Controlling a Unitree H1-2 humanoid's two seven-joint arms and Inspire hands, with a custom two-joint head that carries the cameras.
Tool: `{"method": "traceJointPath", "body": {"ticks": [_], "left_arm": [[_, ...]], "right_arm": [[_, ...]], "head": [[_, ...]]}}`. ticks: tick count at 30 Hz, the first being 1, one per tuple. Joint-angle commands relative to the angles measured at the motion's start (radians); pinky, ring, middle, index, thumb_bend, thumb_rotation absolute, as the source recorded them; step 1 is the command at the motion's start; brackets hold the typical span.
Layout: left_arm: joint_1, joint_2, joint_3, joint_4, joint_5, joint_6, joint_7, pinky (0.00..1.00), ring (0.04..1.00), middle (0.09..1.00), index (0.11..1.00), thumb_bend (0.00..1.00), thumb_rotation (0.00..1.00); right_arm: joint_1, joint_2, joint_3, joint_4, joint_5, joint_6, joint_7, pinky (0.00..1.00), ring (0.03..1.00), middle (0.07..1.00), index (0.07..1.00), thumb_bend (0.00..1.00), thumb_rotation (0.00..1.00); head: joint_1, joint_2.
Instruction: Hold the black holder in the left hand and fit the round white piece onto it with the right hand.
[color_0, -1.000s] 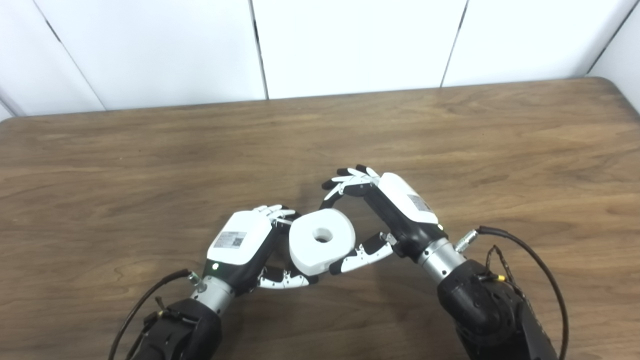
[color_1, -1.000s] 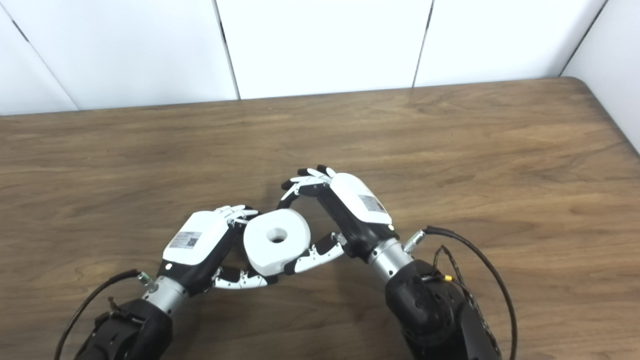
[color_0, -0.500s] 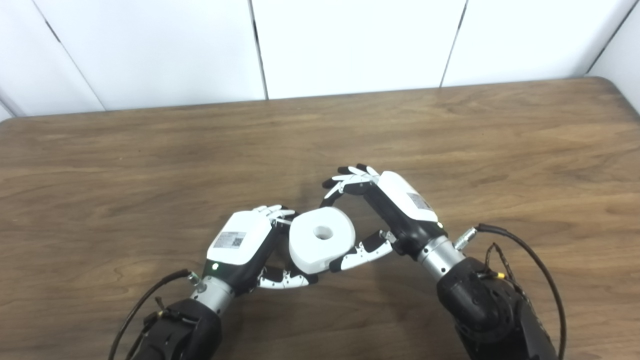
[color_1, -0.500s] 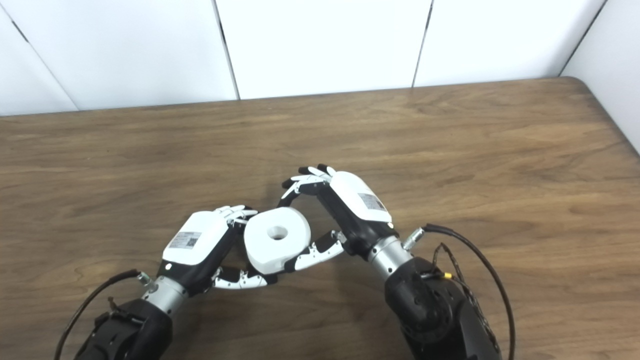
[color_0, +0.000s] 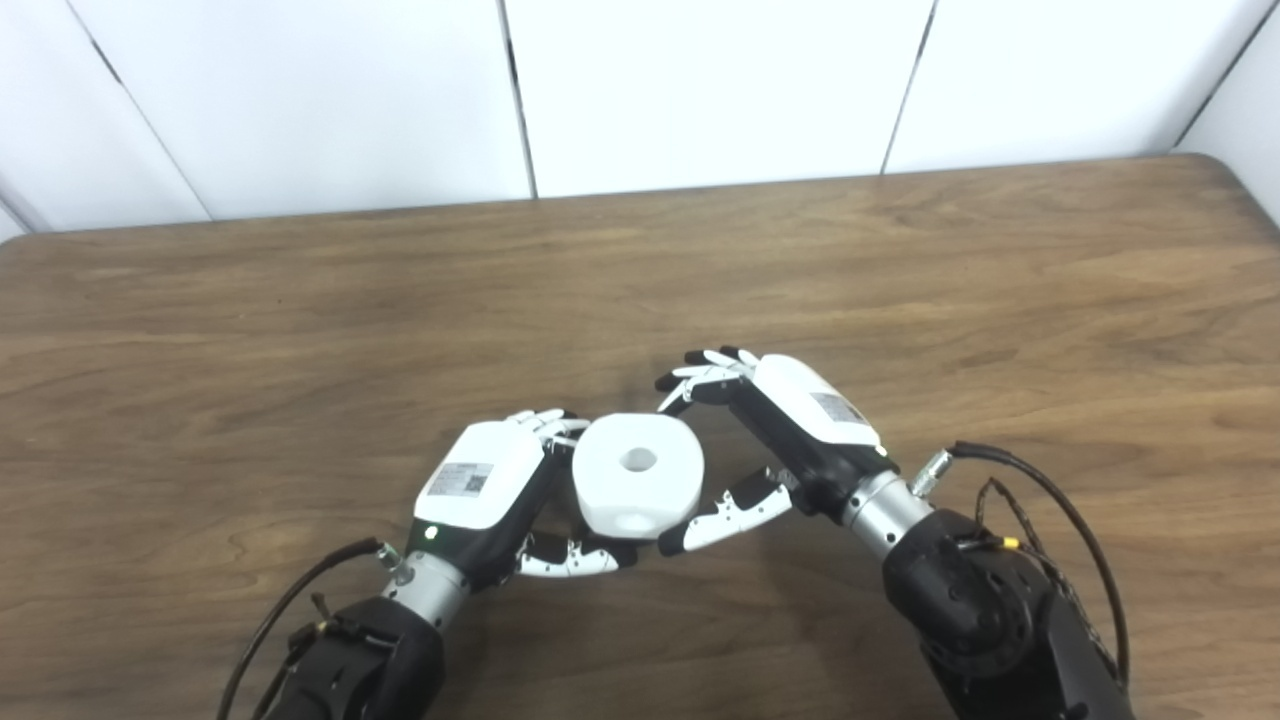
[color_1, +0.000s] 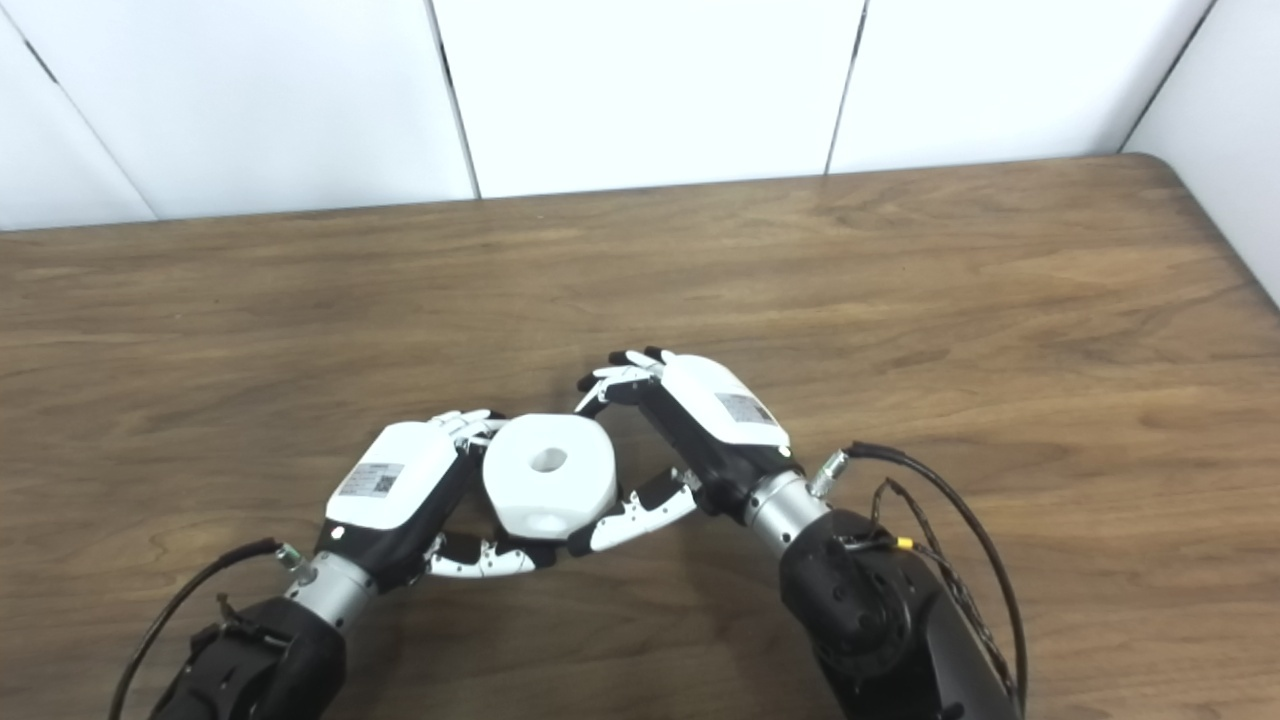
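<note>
Across the whole lower frame I see the brown wood-grain worktop (color_0: 900, 260), backed by white wall panels (color_0: 700, 90) with dark seams. Both my arms come up from the bottom edge and meet near the front middle of the worktop.

Right arm (color_0: 990, 620): black forearm, looped black cable (color_0: 1060, 520) at the wrist. Left arm (color_0: 350, 650): same build, thinner cable beside it.

Right hand (color_0: 775, 435): white back facing up, fingers (color_0: 700, 375) curled over the far right edge of the round white piece (color_0: 637, 488), thumb (color_0: 725, 512) stretched under its near right edge. From both head views I read it as closed around the piece, with contact at the thumb; I can't tell how firm the finger contact is.

Left hand (color_1: 395, 495): white back with a small label, pressed up against the left side of the piece. Fingers (color_1: 465, 425) wrap around behind it, thumb (color_1: 485, 560) lies along the near underside. It is closed on something below the piece.

Round white piece: thick disc, round hole in the top face, sitting between the two hands just above the worktop, top face roughly level.

Black holder: hidden. I only see a dark sliver between the left hand and the piece, so I can't confirm whether the piece is seated on it.
</note>
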Motion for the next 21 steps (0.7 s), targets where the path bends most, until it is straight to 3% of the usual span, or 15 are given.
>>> {"method": "traceJointPath", "body": {"ticks": [1, 6, 21], "left_arm": [[0.015, 0.003, -0.033, 0.033, 0.028, 0.003, -0.06, 0.88, 0.873, 0.809, 0.491, 0.51, 0.06], [0.014, 0.004, -0.035, 0.035, 0.032, 0.005, -0.063, 0.88, 0.875, 0.81, 0.491, 0.51, 0.06], [0.01, 0.008, -0.043, 0.036, 0.037, 0.011, -0.072, 0.88, 0.875, 0.81, 0.491, 0.51, 0.06]], "right_arm": [[-0.025, 0.001, 0.001, -0.02, -0.015, 0.011, 0.015, 1.0, 0.956, 0.844, 0.664, 1.0, 0.36], [-0.033, -0.006, 0.008, -0.029, -0.027, 0.048, 0.072, 1.0, 0.999, 0.895, 0.777, 1.0, 0.41], [-0.032, -0.011, -0.005, -0.045, -0.03, 0.07, 0.108, 1.0, 1.0, 0.934, 0.852, 1.0, 0.46]], "head": [[0.001, 0.0], [0.002, 0.0], [0.001, 0.0]]}}
